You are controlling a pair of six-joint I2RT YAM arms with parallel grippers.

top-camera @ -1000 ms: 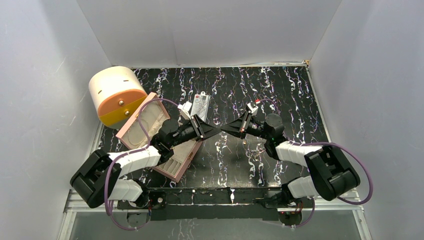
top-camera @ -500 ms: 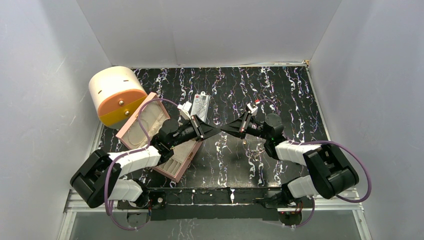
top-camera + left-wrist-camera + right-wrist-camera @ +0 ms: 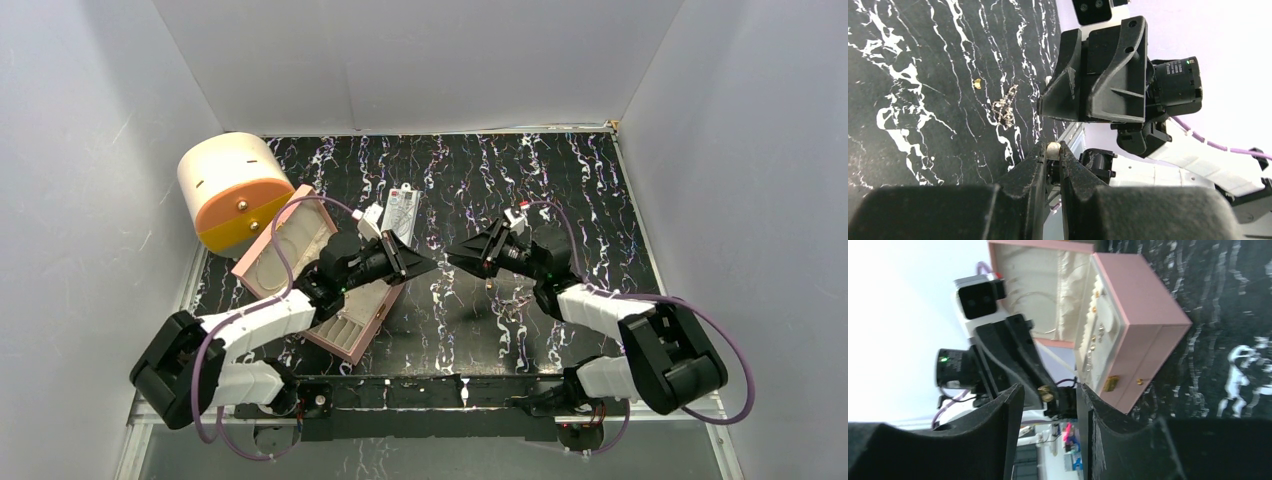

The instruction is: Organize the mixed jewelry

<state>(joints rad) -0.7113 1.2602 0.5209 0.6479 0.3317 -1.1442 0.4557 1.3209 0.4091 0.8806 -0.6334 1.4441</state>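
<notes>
My left pincer [image 3: 1052, 151] pinching a tiny pale stud [image 3: 1053, 147], my right pincer [image 3: 1049, 390] spread just opposite, chain pieces [image 3: 1005, 105] heaped on the worktop [image 3: 908, 75], pink box [image 3: 1143, 315] open.

The left gripper [image 3: 1052, 152] pinches a tiny pale round stud [image 3: 1053, 147] at its tips. The black right gripper [image 3: 1088, 90] hangs just beyond. On the black, white-streaked table [image 3: 908, 60] lie a small gold stud [image 3: 977, 84] and a tangled thin chain [image 3: 1005, 104], close together.

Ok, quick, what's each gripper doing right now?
Left gripper: shut on a tiny stud, pinched at its fingertips.
Right gripper: open, holding nothing.
</notes>
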